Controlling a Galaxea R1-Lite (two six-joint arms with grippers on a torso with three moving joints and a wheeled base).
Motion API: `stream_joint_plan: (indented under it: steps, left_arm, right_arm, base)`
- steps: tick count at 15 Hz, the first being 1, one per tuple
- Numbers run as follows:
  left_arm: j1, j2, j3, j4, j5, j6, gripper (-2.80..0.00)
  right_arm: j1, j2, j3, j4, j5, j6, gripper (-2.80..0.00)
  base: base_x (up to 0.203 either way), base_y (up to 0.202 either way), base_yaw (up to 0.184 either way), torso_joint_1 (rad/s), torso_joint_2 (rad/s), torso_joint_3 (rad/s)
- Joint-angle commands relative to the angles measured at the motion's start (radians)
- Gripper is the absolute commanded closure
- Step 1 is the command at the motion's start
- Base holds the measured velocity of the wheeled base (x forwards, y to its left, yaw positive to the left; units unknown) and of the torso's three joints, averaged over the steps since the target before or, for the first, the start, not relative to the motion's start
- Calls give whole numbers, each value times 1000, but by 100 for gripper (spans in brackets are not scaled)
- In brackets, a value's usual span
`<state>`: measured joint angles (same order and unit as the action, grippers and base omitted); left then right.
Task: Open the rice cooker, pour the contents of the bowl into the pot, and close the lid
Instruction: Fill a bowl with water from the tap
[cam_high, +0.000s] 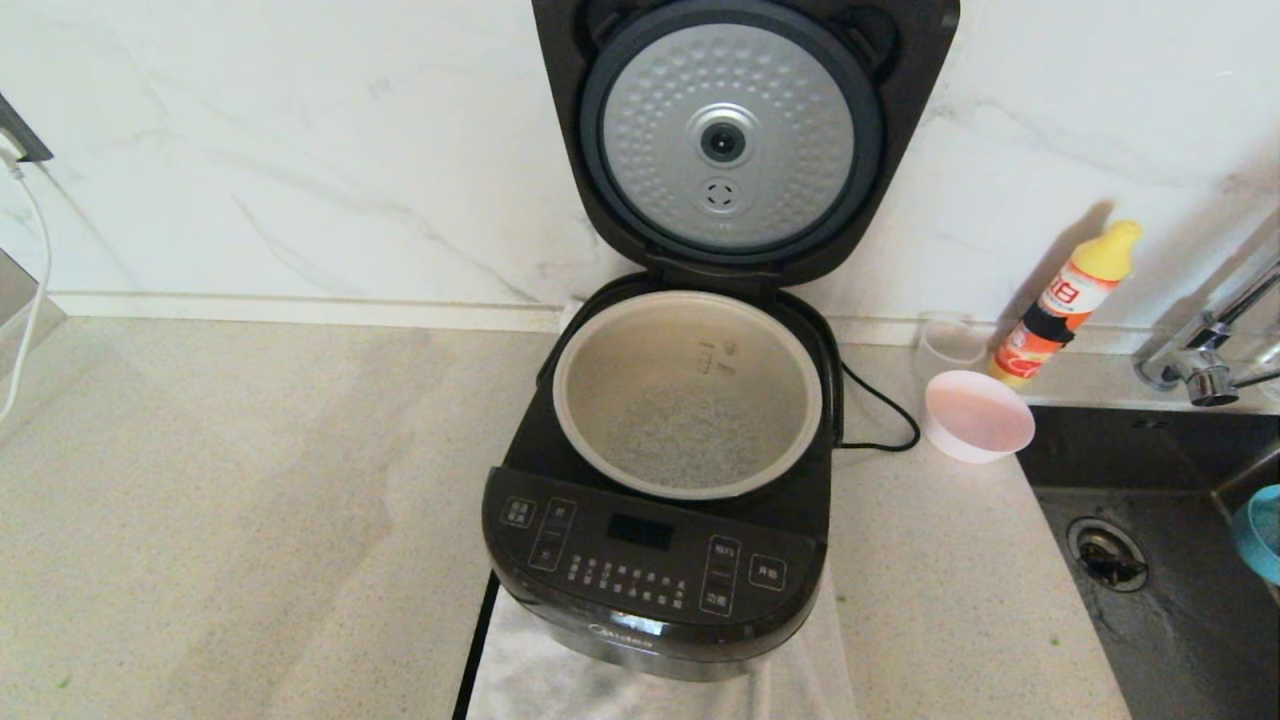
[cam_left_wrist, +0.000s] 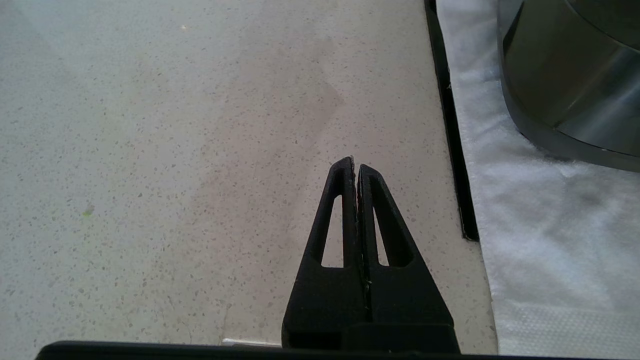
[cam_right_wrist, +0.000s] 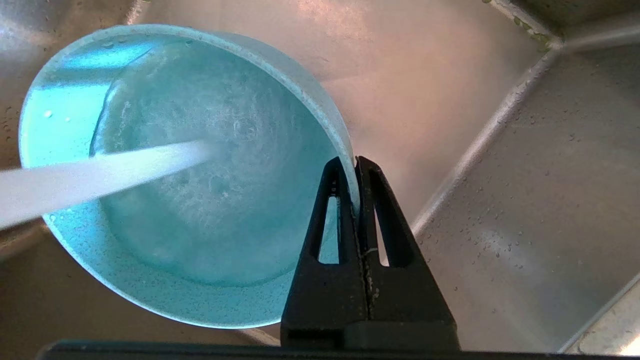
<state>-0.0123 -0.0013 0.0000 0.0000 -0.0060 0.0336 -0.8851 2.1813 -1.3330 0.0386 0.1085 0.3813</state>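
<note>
The black rice cooker (cam_high: 655, 580) stands mid-counter with its lid (cam_high: 735, 140) raised upright, silver dimpled disc facing me. The pale pot (cam_high: 688, 390) sits inside with white grains on its bottom. My right gripper (cam_right_wrist: 355, 162) is shut on the rim of a blue bowl (cam_right_wrist: 180, 180), held over the sink while a stream of water (cam_right_wrist: 100, 175) falls into it; only the bowl's edge (cam_high: 1262, 530) shows in the head view. My left gripper (cam_left_wrist: 355, 167) is shut on nothing, low over the counter left of the rice cooker's base (cam_left_wrist: 570, 75).
A pink bowl (cam_high: 977, 415), a clear cup (cam_high: 950, 345) and an orange bottle with a yellow cap (cam_high: 1065, 305) stand right of the cooker. The steel sink (cam_high: 1150, 600) and faucet (cam_high: 1205, 365) lie at the right. A white cloth (cam_left_wrist: 550, 225) lies under the cooker.
</note>
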Motion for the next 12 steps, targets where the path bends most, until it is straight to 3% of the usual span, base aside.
stream_joint_plan:
  steps: [1, 4, 9, 12]
  left_arm:
    - [0, 1, 2, -1, 0, 0, 0]
    - [0, 1, 2, -1, 0, 0, 0]
    - [0, 1, 2, -1, 0, 0, 0]
    - [0, 1, 2, -2, 0, 0, 0]
  right_arm:
    - [1, -19, 10, 12, 0, 0, 0]
    - [35, -108, 88, 57, 6, -15, 0]
    - [183, -302, 331, 65, 7, -103, 0]
    - [276, -418, 396, 82, 7, -120, 0]
  base:
    - [0, 0, 0, 0, 0, 0]
    - [0, 0, 0, 0, 0, 0]
    - [0, 0, 0, 0, 0, 0]
    - [0, 0, 0, 0, 0, 0]
